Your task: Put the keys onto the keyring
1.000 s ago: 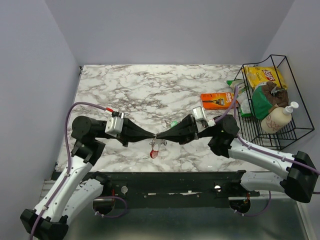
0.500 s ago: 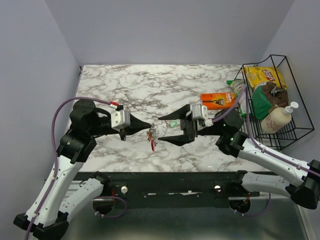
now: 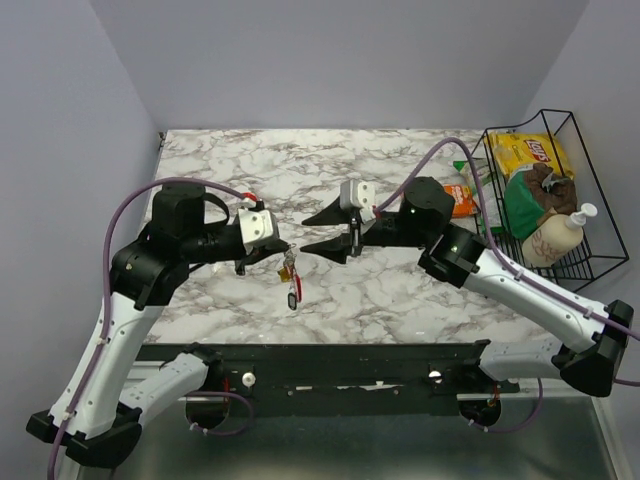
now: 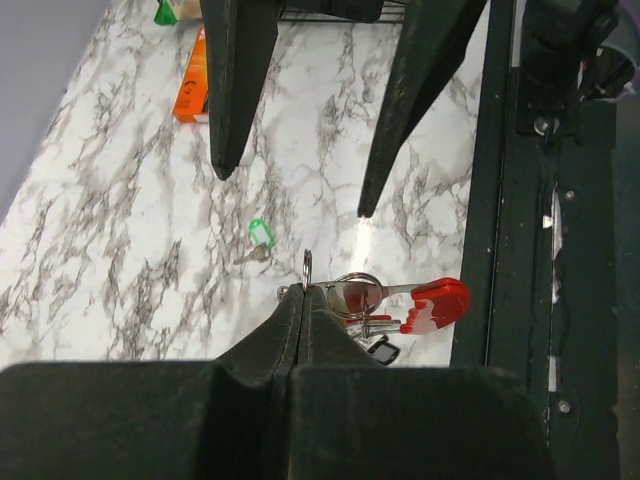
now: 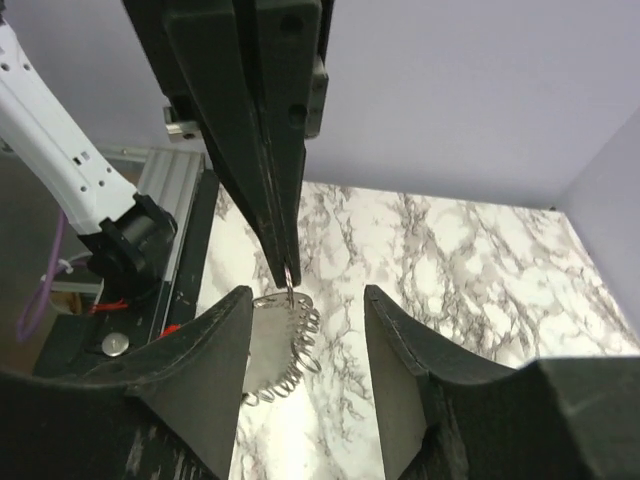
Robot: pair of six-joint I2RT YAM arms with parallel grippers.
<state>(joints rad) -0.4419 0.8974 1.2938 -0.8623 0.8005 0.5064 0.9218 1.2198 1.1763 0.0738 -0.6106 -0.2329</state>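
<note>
Masking part of keyring (image 4: 307, 266): left pincer (image 4: 300, 297)

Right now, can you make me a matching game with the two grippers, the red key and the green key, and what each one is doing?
Things:
1. left gripper
2. right gripper
3. red key
4. green key

What it is doing:
A. lying on the table
B. shut on the keyring
C. dangling in the air below the keyring
D. open, holding nothing

Right pairs: 1-B, 2-D, 3-C, 4-A.
</note>
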